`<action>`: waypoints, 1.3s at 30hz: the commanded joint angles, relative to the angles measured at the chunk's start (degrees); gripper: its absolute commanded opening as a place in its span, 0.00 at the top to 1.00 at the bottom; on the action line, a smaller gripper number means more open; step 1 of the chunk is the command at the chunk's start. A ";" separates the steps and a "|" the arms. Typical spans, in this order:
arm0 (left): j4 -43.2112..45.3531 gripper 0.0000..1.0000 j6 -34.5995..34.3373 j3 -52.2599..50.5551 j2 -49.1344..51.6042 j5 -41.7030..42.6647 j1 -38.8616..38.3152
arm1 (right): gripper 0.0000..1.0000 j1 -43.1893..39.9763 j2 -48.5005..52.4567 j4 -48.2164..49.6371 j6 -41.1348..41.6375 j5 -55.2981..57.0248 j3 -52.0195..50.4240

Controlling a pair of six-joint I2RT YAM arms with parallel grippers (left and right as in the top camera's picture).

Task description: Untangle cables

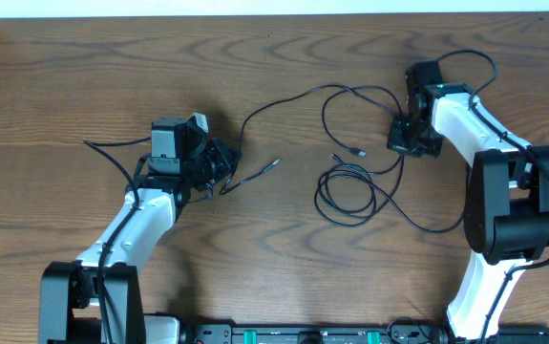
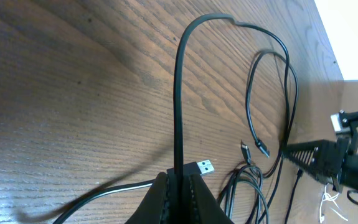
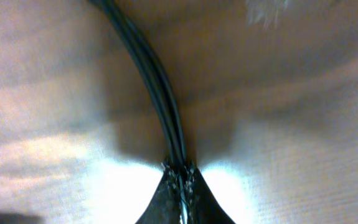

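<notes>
Thin black cables [image 1: 350, 182] lie tangled on the wooden table between the arms, partly coiled at the centre. One black cable [image 1: 284, 103] runs from my left gripper [image 1: 224, 164] in an arc toward my right gripper [image 1: 403, 134]. In the left wrist view my left gripper [image 2: 180, 180] is shut on this black cable [image 2: 179, 93], beside a USB plug [image 2: 201, 168]. In the right wrist view my right gripper [image 3: 180, 177] is shut on black cables [image 3: 147, 68]. A bit of white cord [image 2: 329, 199] shows near the right gripper.
A loose plug end [image 1: 272, 164] lies just right of the left gripper. Small plugs [image 1: 348, 153] rest above the coil [image 2: 247, 186]. The table's far edge [image 1: 274, 15] meets a white wall.
</notes>
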 commanded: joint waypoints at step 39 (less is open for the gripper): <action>-0.22 0.92 -5.70 0.39 -0.44 -5.14 5.77 | 0.99 -18.97 -46.16 -14.60 -2.16 -3.17 4.94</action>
